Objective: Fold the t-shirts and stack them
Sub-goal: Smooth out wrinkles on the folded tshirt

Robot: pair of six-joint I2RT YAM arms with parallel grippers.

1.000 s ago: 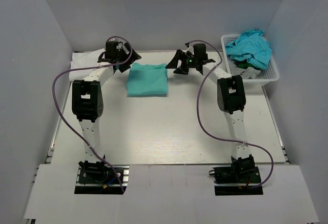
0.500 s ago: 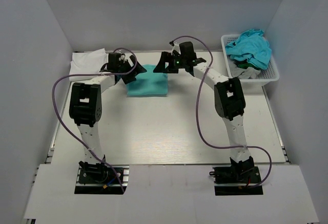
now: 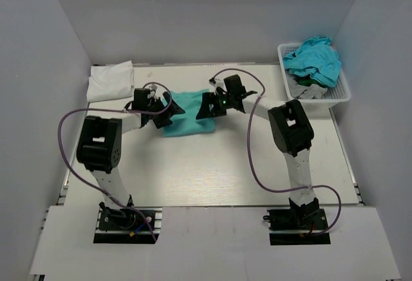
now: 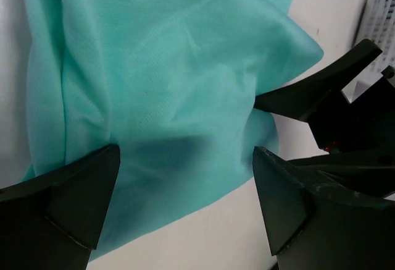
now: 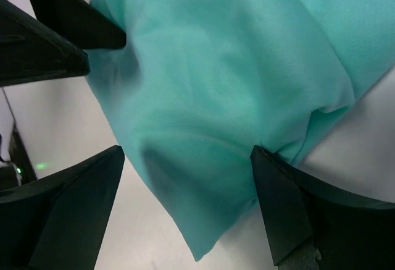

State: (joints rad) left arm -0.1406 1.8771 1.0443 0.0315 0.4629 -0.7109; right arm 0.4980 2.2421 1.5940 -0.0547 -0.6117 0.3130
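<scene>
Well left of the basket (image 3: 320,103), the mint t-shirt (image 3: 188,109) is lying lengthwise toward it; the right gripper (image 5: 187,149) and left gripper (image 4: 185,151) are standing fully spread, empty, at its basket-side and far ends.

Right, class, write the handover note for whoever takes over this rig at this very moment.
Left gripper: open, over the left edge of the mint shirt, holding nothing.
Right gripper: open, over its right edge, holding nothing.
Mint shirt on the table between the grippers; white shirt at the far left corner; turquoise shirts heaped in the basket.
Done: nothing stacked yet.
Left: finish the mint shirt, stack it, fold the basket's shirts.
</scene>
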